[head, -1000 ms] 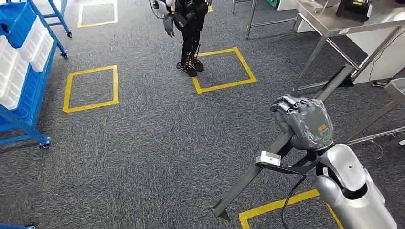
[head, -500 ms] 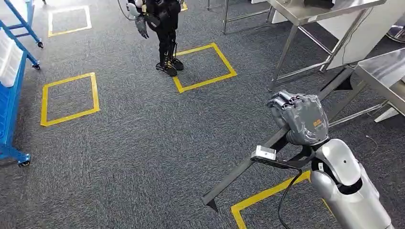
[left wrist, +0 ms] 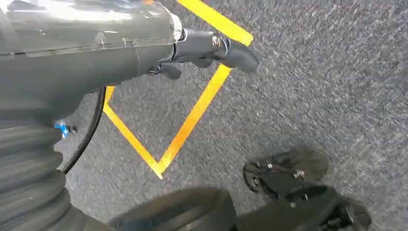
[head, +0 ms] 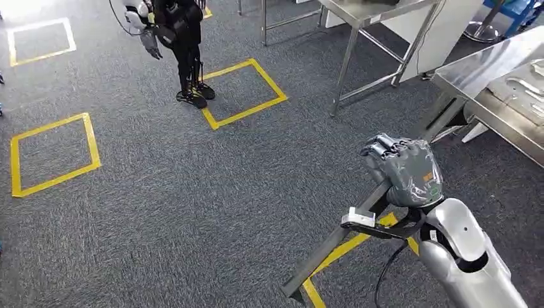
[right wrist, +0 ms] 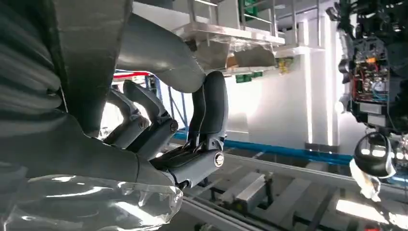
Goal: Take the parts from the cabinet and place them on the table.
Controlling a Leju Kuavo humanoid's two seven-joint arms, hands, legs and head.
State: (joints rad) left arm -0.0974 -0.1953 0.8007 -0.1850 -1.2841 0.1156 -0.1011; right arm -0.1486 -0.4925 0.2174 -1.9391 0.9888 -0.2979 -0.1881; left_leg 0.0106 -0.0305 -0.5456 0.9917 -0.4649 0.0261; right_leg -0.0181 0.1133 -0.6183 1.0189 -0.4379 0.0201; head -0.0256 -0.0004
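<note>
Grey carpet [head: 192, 212] with yellow taped squares [head: 244, 90] spreads ahead. Steel table [head: 494, 70] stands at right, metal parts [head: 529, 83] lying on it. Another robot [head: 176, 38] stands beside a square. Right hand [head: 404, 168] grips a long dark metal bar [head: 333, 247]. Left hand [left wrist: 211, 48] hangs over the floor, fingers nearly straight, holding nothing. Since the earlier frame the camera has swung right; the blue cabinet has left view.

Robotics lab: taped floor squares [head: 244, 93], steel tables [head: 487, 67].
</note>
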